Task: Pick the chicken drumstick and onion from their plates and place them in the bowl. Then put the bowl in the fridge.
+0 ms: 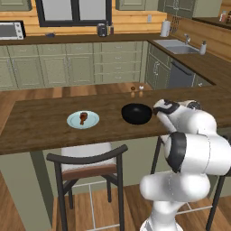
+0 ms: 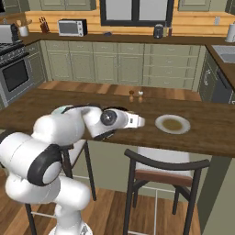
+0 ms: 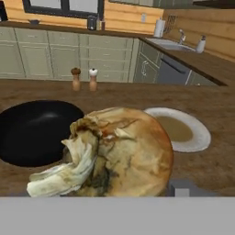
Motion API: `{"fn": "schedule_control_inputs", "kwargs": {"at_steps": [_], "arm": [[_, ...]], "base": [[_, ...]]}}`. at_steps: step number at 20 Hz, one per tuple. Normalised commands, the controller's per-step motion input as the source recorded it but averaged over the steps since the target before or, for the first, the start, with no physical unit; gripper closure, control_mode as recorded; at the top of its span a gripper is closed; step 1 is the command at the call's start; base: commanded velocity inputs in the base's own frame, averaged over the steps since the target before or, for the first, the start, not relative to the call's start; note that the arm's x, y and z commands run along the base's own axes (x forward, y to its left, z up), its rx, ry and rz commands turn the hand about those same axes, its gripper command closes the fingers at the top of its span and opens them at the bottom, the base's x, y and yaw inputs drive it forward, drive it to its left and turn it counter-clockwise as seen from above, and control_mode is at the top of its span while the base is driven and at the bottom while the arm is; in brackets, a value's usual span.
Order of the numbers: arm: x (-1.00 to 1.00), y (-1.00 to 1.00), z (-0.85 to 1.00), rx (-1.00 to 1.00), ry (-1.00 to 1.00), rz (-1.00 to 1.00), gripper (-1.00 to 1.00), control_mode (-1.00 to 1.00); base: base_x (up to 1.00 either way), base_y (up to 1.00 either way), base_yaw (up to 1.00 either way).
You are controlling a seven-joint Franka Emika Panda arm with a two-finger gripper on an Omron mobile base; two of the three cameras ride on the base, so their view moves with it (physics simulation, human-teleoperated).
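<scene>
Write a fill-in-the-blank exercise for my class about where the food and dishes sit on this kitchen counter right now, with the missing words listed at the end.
1. The chicken drumstick lies on a pale ____ plate.
2. The bowl on the counter is glossy ____ and holds no food.
3. In the hand view, the onion sits close to the camera, off its ____.
4. Two small shakers stand on the far side of the ____.

Missing words: blue; black; plate; counter

onion (image 3: 124, 151) by black bowl (image 3: 34, 131) | drumstick (image 1: 83, 117) on blue plate (image 1: 74, 122)
</scene>
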Motion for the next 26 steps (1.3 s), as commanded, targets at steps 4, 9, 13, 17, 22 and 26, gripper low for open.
{"fn": "schedule_control_inputs", "kwargs": {"at_steps": [4, 9, 13, 17, 22, 26], "arm": [[0.00, 0.31, 1.00, 0.06, 0.14, 0.00, 1.00, -1.00], [0.00, 0.16, 1.00, 0.04, 0.12, 0.00, 1.00, -1.00], [0.00, 0.35, 0.91, 0.11, 0.21, 0.00, 1.00, -1.00], [0.00, 0.62, 0.11, 0.15, 0.21, 0.00, 1.00, -1.00], [0.25, 0.13, -0.14, 0.12, 0.14, 0.00, 1.00, -1.00], [0.38, 0.00, -0.44, 0.08, 0.18, 0.00, 1.00, -1.00]], "base": [[0.00, 0.00, 0.00], [0.00, 0.00, 0.00], [0.00, 0.00, 0.00], [0.00, 0.00, 0.00], [0.00, 0.00, 0.00], [0.00, 0.00, 0.00]]}}
